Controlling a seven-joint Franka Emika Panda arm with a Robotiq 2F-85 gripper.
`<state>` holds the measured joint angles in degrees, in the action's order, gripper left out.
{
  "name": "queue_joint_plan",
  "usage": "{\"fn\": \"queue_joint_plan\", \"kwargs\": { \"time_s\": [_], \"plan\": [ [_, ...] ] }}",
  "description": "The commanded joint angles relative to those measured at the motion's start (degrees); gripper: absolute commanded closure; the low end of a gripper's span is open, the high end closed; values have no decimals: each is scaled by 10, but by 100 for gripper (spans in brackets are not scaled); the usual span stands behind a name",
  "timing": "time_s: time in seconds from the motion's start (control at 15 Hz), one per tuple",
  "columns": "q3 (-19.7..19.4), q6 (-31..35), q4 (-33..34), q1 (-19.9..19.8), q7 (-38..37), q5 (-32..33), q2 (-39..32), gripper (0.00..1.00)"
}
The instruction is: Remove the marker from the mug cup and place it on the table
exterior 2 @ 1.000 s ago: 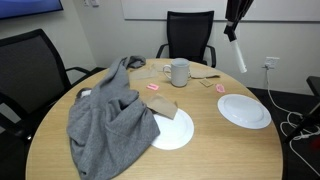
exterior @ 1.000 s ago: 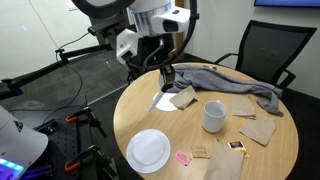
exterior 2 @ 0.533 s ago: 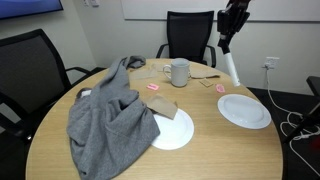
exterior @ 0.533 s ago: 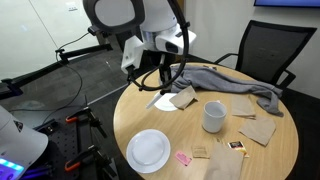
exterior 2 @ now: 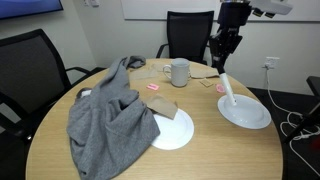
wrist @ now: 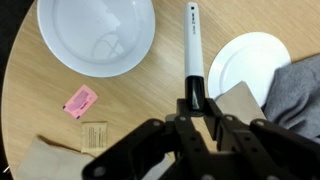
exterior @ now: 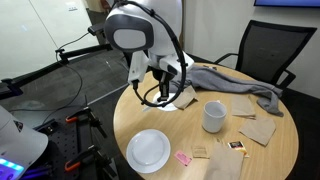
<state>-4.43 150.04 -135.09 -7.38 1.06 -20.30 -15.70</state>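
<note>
My gripper (exterior 2: 222,66) is shut on the marker (exterior 2: 229,90), which has a white body and black end and hangs slanted below the jaws, above the table (exterior 2: 200,150). In the wrist view the marker (wrist: 191,45) points away from the gripper (wrist: 197,104) over bare wood between two white plates. The light grey mug cup (exterior 2: 180,72) stands upright, apart from the gripper and with nothing in it, in both exterior views (exterior: 213,116). In an exterior view the gripper (exterior: 168,88) is well above the table's (exterior: 170,125) edge; the marker is plain to see there.
Two white plates (exterior 2: 245,111) (exterior 2: 172,131) lie on the table. A grey cloth (exterior 2: 108,115) covers one side. Brown napkins (exterior: 257,128), a pink packet (wrist: 80,100) and small sachets (wrist: 96,134) are scattered around. Black office chairs (exterior 2: 188,32) stand around the table.
The arm has come down with the marker in the gripper and is still well above the wood between the two plates. The mug has not moved.
</note>
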Motion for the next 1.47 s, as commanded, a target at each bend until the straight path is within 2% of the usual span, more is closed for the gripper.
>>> {"fn": "queue_joint_plan", "kwargs": {
  "time_s": [0.0, 0.2, 0.47, 1.27, 1.33, 1.4],
  "plan": [
    [28, -14, 42, -28, 26, -44, -53, 94],
    [46, -11, 65, -43, 35, -67, -94, 94],
    [56, -15, 96, -56, 32, -63, -141, 94],
    [68, -6, 147, -62, 21, -49, -226, 94],
    [68, -7, 149, -61, 20, -48, -230, 82],
    [67, -9, 152, -61, 19, -46, -233, 53]
  ]
}}
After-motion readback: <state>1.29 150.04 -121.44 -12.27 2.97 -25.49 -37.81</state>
